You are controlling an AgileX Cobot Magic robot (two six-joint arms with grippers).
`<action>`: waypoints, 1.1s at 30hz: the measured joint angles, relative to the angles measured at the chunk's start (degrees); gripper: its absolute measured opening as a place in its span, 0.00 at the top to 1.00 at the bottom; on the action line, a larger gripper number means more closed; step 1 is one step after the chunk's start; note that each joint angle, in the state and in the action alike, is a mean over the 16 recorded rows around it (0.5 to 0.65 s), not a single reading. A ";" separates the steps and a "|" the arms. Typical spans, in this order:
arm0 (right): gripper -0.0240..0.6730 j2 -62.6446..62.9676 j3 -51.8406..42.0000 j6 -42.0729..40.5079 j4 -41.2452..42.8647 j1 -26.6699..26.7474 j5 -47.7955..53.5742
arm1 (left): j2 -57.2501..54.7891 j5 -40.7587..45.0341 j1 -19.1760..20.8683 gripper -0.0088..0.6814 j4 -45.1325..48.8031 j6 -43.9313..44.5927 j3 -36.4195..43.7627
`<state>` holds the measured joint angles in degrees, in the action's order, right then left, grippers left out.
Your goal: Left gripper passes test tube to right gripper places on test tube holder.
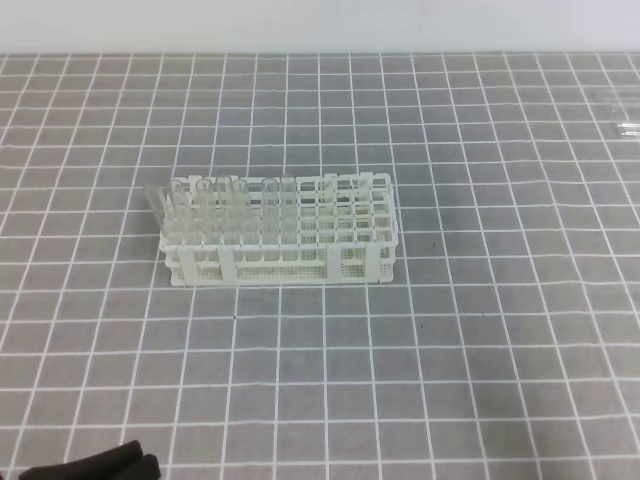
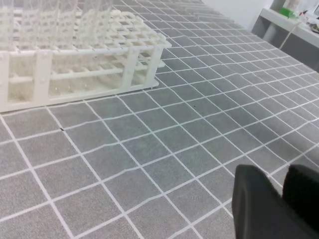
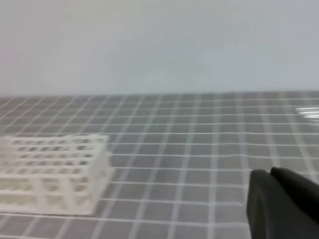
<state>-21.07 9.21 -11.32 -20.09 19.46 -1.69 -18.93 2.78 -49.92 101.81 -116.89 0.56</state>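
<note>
The white rack (image 1: 280, 232) is standing on the grey mat (image 1: 480, 330) with white grid lines, a little left of centre in the high view. Clear tubes (image 1: 215, 205) are standing upright in the holes of its left half, and one more is leaning outward at the far-left corner; the holes of the right half are showing open. Loose clear tubes (image 1: 622, 112) are lying on the mat at the far right edge, well apart from the rack, faint and hard to make out; which of them is the task's tube I cannot tell.

The left gripper (image 1: 100, 465) is showing only as a dark shape at the near left edge of the high view, well apart from the rack. In the left wrist view its two black fingers (image 2: 259, 209) are filling the near right corner, with only a narrow gap between them and nothing visible in it; how far they are parted I cannot tell.

The right gripper (image 3: 281, 204) is appearing only in its own wrist view, as a blurred black mass in the near right corner. Whether its jaws are parted cannot be told, and no tube is showing in them. The rack is sitting to its left in that view, and the loose tubes are glinting at the far right.
</note>
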 joint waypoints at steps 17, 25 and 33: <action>0.97 21.95 -9.33 7.99 11.78 -12.66 18.12 | 0.03 0.84 -0.01 0.97 -1.08 -0.09 -0.26; 0.97 21.95 -9.38 9.43 13.54 -12.66 20.82 | 0.01 1.19 0.00 0.97 -0.72 -0.05 -0.17; 0.97 21.95 -9.38 9.53 13.53 -12.66 20.88 | -0.01 1.40 0.00 0.97 -0.36 -0.03 -0.09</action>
<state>0.87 -0.17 -1.79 -6.56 6.80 19.18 -18.94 4.18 -49.92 101.45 -116.91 0.47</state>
